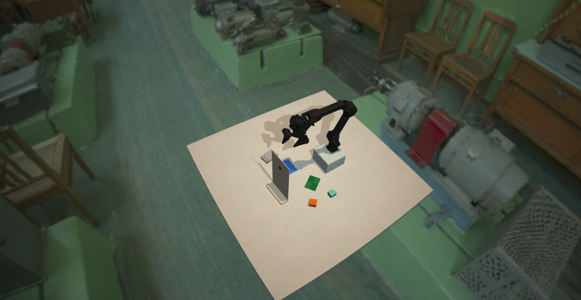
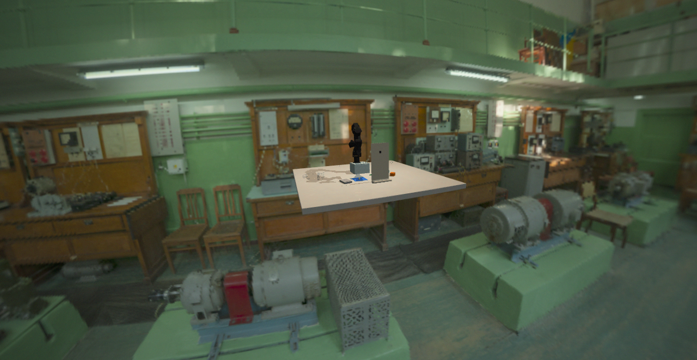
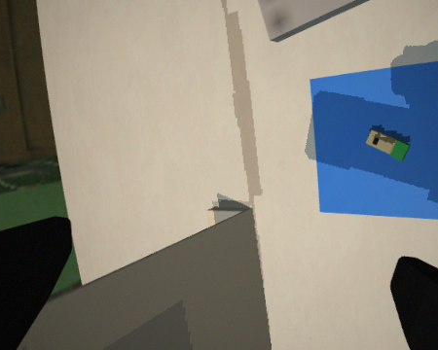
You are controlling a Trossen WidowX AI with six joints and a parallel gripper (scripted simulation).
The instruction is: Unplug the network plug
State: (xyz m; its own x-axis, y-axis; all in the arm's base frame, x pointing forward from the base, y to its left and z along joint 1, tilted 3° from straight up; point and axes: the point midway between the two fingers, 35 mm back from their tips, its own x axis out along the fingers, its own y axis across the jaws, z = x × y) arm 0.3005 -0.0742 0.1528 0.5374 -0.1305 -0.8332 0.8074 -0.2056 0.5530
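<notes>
The network plug [image 3: 388, 144], tan with a green end, lies inside the blue marked square [image 1: 289, 164] [image 3: 343, 196] on the table. The plug is too small to make out clearly in the top and exterior views. The upright grey panel [image 1: 280, 184] [image 2: 380, 166] [image 3: 224, 277] stands beside the square, and its socket [image 1: 279, 168] [image 2: 380, 152] shows as a dark, empty hole. My gripper [image 1: 289, 143] [image 3: 234, 255] is wide open with nothing between its fingers. It hangs in the air well above the table, apart from the plug.
A flat grey block [image 1: 266, 157] [image 2: 345, 181] [image 3: 309, 15] lies near the blue square. A green patch [image 1: 312, 183], an orange block [image 1: 312, 202] [image 2: 392, 174] and a teal block [image 1: 332, 193] are on the panel's other side. The arm's pale base box [image 1: 329, 160] [image 2: 359, 168] stands behind.
</notes>
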